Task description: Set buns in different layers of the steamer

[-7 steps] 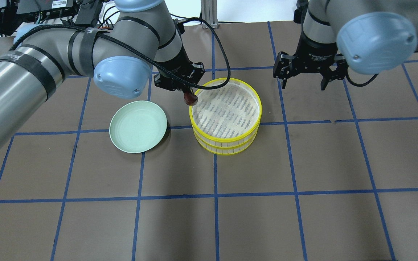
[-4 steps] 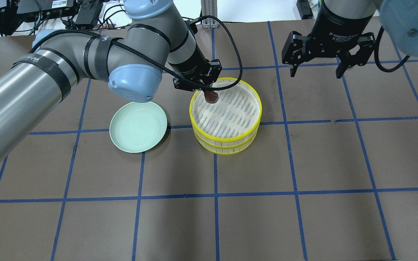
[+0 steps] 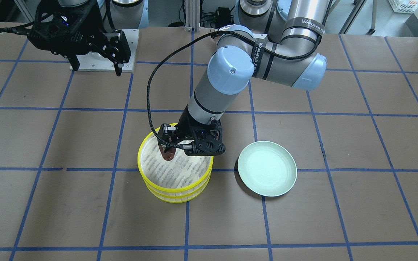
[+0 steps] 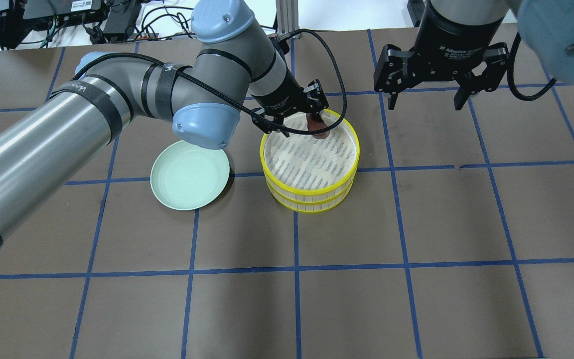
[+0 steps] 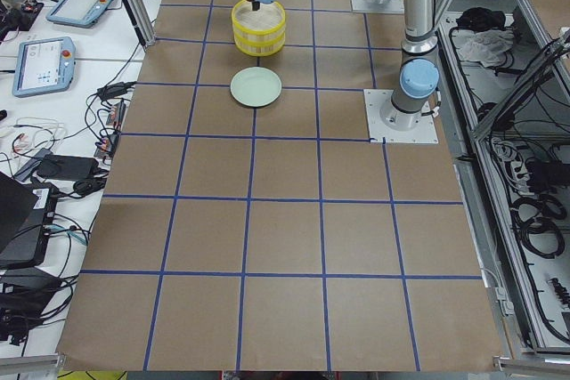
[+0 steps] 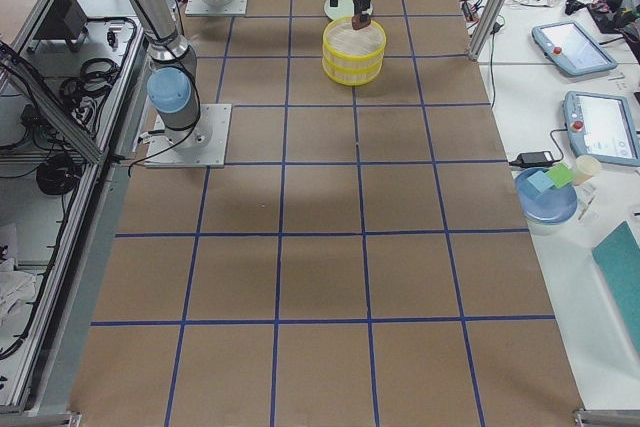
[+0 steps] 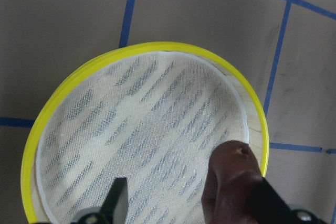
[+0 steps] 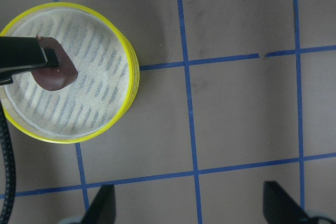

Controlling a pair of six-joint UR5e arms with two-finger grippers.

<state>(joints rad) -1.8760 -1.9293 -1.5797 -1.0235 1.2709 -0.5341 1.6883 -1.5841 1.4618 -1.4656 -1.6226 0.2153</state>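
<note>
Two yellow-rimmed steamer trays are stacked; the top tray [image 4: 312, 191] has a bare mesh floor and sits on the lower tray [image 4: 312, 210]. My left gripper [image 4: 314, 122] is opening to let go of the dark reddish-brown bun [image 4: 319, 129], which is tilted just above the far part of the top tray's mesh. The bun also shows in the front view [image 3: 168, 154]. In the left wrist view the bun [image 7: 231, 179] sits against one finger. My right gripper [image 4: 425, 106] is open and empty, raised behind and right of the stack. The cream-white bun shows in no view.
An empty pale green plate [image 4: 190, 174] lies on the brown table to the left of the stack, also seen in the front view [image 3: 267, 168]. Blue tape lines grid the table.
My left gripper has carried the dark bun to the right, from beside the tray's left rim to over its far inner part. My right gripper has risen and shifted slightly.
</note>
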